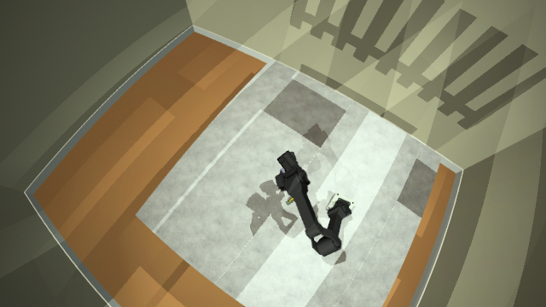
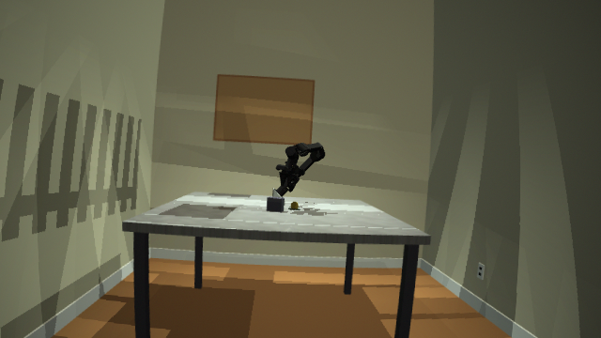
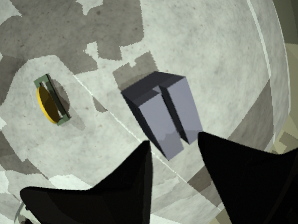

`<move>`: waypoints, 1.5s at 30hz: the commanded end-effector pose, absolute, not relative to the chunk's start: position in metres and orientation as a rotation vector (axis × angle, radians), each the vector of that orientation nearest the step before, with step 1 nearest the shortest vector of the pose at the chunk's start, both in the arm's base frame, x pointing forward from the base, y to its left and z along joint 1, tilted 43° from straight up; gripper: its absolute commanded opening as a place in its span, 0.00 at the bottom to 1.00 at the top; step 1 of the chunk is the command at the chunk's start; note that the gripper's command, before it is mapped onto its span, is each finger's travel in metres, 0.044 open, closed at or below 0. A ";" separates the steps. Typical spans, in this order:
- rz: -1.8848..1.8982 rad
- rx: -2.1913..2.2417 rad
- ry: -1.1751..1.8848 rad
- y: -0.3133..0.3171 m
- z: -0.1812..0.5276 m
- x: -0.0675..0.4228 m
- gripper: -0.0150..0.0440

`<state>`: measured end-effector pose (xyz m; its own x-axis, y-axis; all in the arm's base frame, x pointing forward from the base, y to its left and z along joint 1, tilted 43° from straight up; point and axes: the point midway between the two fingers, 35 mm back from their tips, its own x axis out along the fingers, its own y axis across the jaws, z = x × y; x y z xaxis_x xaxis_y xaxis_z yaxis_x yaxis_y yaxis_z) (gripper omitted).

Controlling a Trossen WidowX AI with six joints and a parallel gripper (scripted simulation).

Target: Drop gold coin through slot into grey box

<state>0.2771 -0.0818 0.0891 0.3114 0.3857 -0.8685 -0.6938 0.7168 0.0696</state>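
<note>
The gold coin stands on edge in the dark-green holder, at the left of the wrist view. The grey box is near the middle of the wrist view, its dark slot running lengthwise across the lid. In the top view the arm covers most of the box. My gripper is partly open, with nothing between its fingers. It hangs above the table, its fingertips overlapping the near end of the box in the wrist view. The coin is well to the left of both fingers.
The holder and the box stand apart on the pale grey table. The arm's base is at the right of the coin in the top view, with a pale plate beside it. Shadows lie across the table.
</note>
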 end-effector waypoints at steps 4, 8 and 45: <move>1.192 -0.280 0.918 -0.021 0.115 0.226 0.53; 1.192 -0.280 0.918 -0.021 0.115 0.226 0.53; 1.191 -0.280 0.916 0.037 0.060 0.233 0.53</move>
